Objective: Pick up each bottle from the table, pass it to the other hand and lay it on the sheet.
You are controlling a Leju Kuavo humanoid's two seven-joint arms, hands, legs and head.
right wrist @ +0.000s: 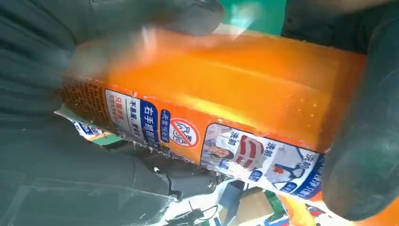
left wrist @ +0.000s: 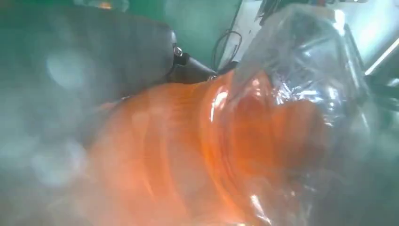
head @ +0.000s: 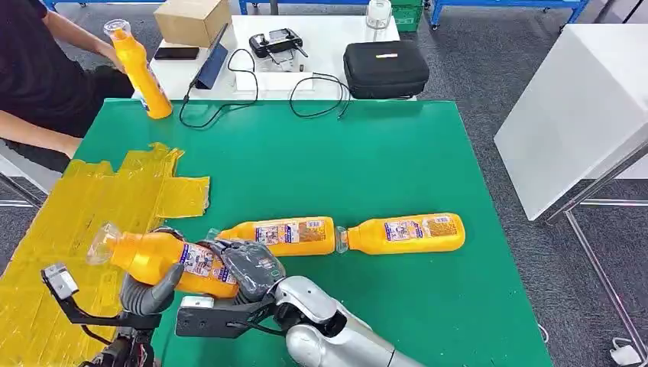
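Note:
An orange bottle [head: 153, 256] with a clear cap hangs tilted over the near left of the green table [head: 367, 153], at the edge of the yellow sheet [head: 76, 222]. My right hand [head: 248, 269] grips its labelled base end, and my left hand [head: 149, 294] holds it from below nearer the neck, thumb up its side. The left wrist view is close on the bottle [left wrist: 188, 155]; the right wrist view shows its label [right wrist: 226, 94] between dark fingers [right wrist: 362, 155]. Two more orange bottles [head: 283, 235] [head: 409, 233] lie end to end mid-table.
At the far left corner a person holds another orange bottle [head: 145, 73] upright on the table. Behind the green table stands a white table with a black case [head: 386, 69], cables, a controller and a cardboard box [head: 191, 19]. A white table [head: 581, 107] stands to the right.

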